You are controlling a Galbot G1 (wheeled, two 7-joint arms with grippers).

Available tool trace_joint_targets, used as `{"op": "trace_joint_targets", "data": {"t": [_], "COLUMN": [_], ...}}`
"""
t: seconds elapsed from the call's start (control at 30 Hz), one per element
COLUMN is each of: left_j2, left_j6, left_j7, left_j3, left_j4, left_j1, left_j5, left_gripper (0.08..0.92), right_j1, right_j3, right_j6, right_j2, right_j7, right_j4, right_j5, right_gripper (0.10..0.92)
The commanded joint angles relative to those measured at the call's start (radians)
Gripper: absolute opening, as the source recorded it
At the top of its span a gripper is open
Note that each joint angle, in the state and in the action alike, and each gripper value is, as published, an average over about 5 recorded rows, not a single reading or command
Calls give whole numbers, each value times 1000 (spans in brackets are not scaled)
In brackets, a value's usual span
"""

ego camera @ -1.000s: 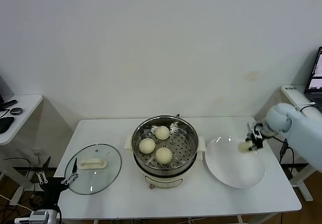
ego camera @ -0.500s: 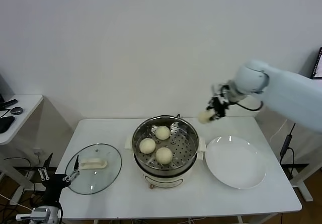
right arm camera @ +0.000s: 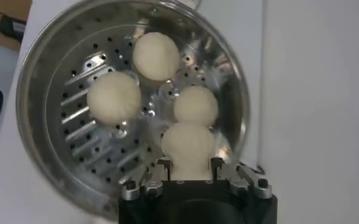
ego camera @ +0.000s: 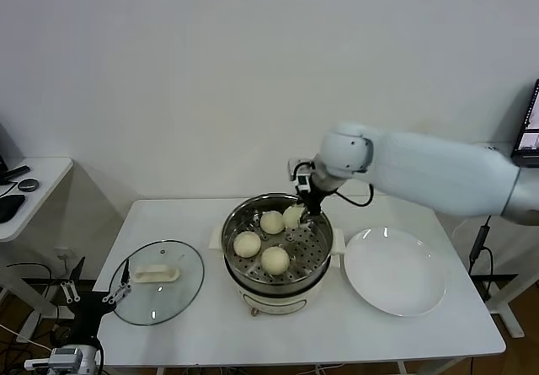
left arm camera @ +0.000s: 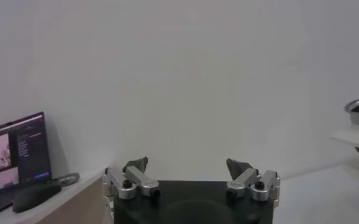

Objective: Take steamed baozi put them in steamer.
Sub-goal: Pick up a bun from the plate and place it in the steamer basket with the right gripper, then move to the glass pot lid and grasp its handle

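Note:
The steel steamer (ego camera: 227,238) stands mid-table with three cream baozi on its perforated tray: one at the back (ego camera: 271,222), one at the left (ego camera: 247,243), one at the front (ego camera: 274,259). My right gripper (ego camera: 303,205) is over the steamer's back right part, shut on a fourth baozi (ego camera: 293,216) held just above the tray beside the back one. In the right wrist view the held baozi (right arm camera: 188,145) sits between the fingers of the right gripper (right arm camera: 188,163), with the three others (right arm camera: 156,56) (right arm camera: 114,96) (right arm camera: 195,105) on the tray (right arm camera: 88,143). My left gripper (left arm camera: 188,167) is open, parked low at the table's left (ego camera: 93,295).
An empty white plate (ego camera: 393,270) lies right of the steamer. A glass lid (ego camera: 181,295) with a white handle (ego camera: 157,273) lies left of it. A side table (ego camera: 38,181) stands far left; a laptop (ego camera: 530,122) is at the right edge.
My right gripper has carried the baozi from over the plate, up and leftward, and down over the steamer's back right part. The left arm has not moved.

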Motion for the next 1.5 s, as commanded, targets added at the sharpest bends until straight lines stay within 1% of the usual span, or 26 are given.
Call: {"op": "trace_joint_targets", "data": {"t": [0.03,0.2,0.4,0.47,0.6,0.87,0.97,1.07,1.17,1.23,1.37,1.43,1.5], "left_j2": [1,0,0,-1,-3,-5,-4,-3,-3,-4,-8,-11,-13], "left_j6": [0,0,0,0,0,1,1,1,0,0,-4,-9,-14], "left_j7": [0,0,-1,-1,0,0,0,0,0,0,-1,-2,-3], "left_j3": [2,5,4,2,1,1,2,1,1,1,3,3,2], "left_j4": [5,6,-3,-6,-8,-10,-9,-9,-9,-9,-11,-13,-16], "left_j1": [-4,-6,-1,0,1,1,0,1,1,0,-1,0,3], "left_j5": [0,1,1,1,2,3,3,3,2,2,2,5,9], "left_gripper": [823,823,823,823,823,823,823,823,823,823,823,823,823], "right_j1": [-88,-105,-115,-113,-91,-26,-36,-93,-207,-347,-817,-1082,-1338], "right_j3": [-23,-15,7,19,41,90,144,231,344,456,821,1067,1306], "right_j6": [-67,-61,-59,-58,-56,-58,-56,-36,27,83,222,324,417], "right_j2": [56,45,33,26,5,-102,-165,-241,-337,-410,-526,-542,-513], "right_j7": [54,57,66,63,60,55,82,178,333,447,642,691,709], "right_j4": [-24,-31,-30,-25,-8,73,132,197,265,312,390,410,422], "right_j5": [-33,-67,-69,-66,-59,-42,-16,44,99,110,92,53,-11], "right_gripper": [416,416,418,431,517,750,807,820,822,823,823,823,823]}}
